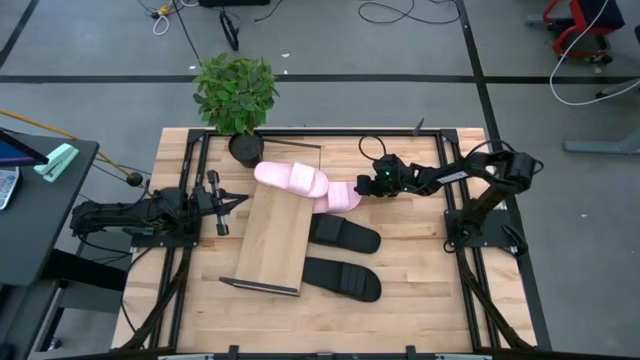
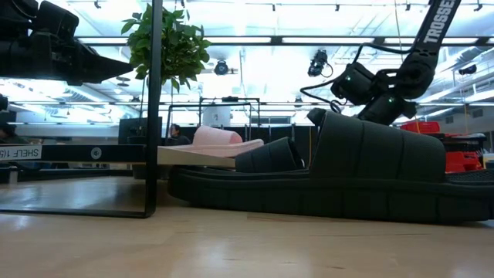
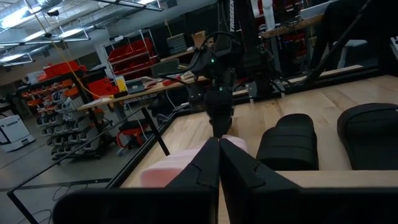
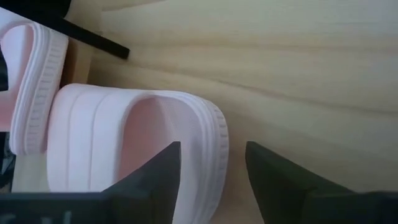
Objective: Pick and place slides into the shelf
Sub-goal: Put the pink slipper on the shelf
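- Shelf [image 1: 275, 235] lying flat near the middle of the table [image 1: 420, 300], long axis running away from the near edge, dark metal frame at both ends.
- First pink slide [image 1: 290, 177] resting across the far end of the shelf, just beside the potted plant [image 1: 236, 95].
- Second pink slide [image 1: 340, 198] lying off the shelf's right edge on the tabletop, touching or nearly touching the first pink slide; cannot tell which.
- 2 black slides on the table to the right of the shelf: one [image 1: 344, 235] just below the second pink slide, the other [image 1: 342, 279] nearer the front edge, apart from each other.
- Right gripper [image 1: 366, 188] reaching in from the right side, at the outer end of the second pink slide.
- In the right wrist view, jaws standing apart with one finger [image 4: 152, 180] over the pink slide's [image 4: 124, 143] footbed and the other over bare wood; no firm hold on the slide visible, so open and not clamped.
- Left gripper [image 1: 240, 203] held just beside the left edge of the shelf, pointing toward it.
- In the left wrist view, left fingers [image 3: 205, 168] pressed together into a closed point with nothing between them.
- From the low view, nearest black slide [image 2: 347, 177] filling the foreground, shelf board behind it.
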Robot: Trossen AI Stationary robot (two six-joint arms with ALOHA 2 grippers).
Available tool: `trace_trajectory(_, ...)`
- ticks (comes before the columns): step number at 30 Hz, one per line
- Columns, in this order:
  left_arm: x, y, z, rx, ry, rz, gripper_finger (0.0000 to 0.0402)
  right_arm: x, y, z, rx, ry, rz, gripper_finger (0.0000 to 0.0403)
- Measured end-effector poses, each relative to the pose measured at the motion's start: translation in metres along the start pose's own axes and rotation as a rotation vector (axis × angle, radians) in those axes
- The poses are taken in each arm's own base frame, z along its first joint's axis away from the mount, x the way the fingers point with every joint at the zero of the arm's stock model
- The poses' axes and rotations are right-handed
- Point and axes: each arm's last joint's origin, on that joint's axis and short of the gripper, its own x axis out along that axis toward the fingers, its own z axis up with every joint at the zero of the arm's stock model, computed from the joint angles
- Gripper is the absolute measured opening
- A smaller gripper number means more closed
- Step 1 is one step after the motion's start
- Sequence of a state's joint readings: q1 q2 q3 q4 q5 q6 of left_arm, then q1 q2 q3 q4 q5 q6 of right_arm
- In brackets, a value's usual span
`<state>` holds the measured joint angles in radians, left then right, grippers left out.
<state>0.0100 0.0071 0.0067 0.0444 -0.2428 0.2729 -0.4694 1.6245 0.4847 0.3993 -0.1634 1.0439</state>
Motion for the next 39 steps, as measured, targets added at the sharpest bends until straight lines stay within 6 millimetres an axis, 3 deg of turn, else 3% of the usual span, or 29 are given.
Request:
trace_trajectory(4, 0.0, 0.0, 0.0, 0.0, 0.0, 0.0, 0.0015, 0.002, -0.002, 0.0, -0.003, 0.001, -0.012, 0.0152)
trace_trajectory(9, 0.0, 0.0, 0.0, 0.0, 0.0, 0.0, 0.0024, 0.002, -0.002, -0.001, -0.013, -0.009, -0.03, 0.0047)
trace_trajectory(11, 0.0, 0.0, 0.0, 0.0, 0.0, 0.0, 0.0024, 0.002, -0.003, 0.0, -0.017, -0.014, -0.035, 0.0024)
trace_trajectory(19, 0.0, 0.0, 0.0, 0.0, 0.0, 0.0, 0.0012, 0.0, -0.007, 0.0, 0.009, -0.025, -0.092, 0.0024)
trace_trajectory(25, 0.0, 0.0, 0.0, 0.0, 0.0, 0.0, 0.0019, -0.014, -0.006, 0.002, 0.013, -0.068, -0.162, 0.0024)
trace_trajectory(31, 0.0, 0.0, 0.0, -0.001, 0.0, 0.0, 0.0024, -0.04, -0.007, -0.001, 0.0, -0.075, -0.292, 0.0024)
trace_trajectory(39, 0.0, 0.0, 0.0, -0.001, 0.0, 0.0, 0.0012, -0.089, -0.003, -0.01, -0.017, -0.157, -0.41, 0.0023)
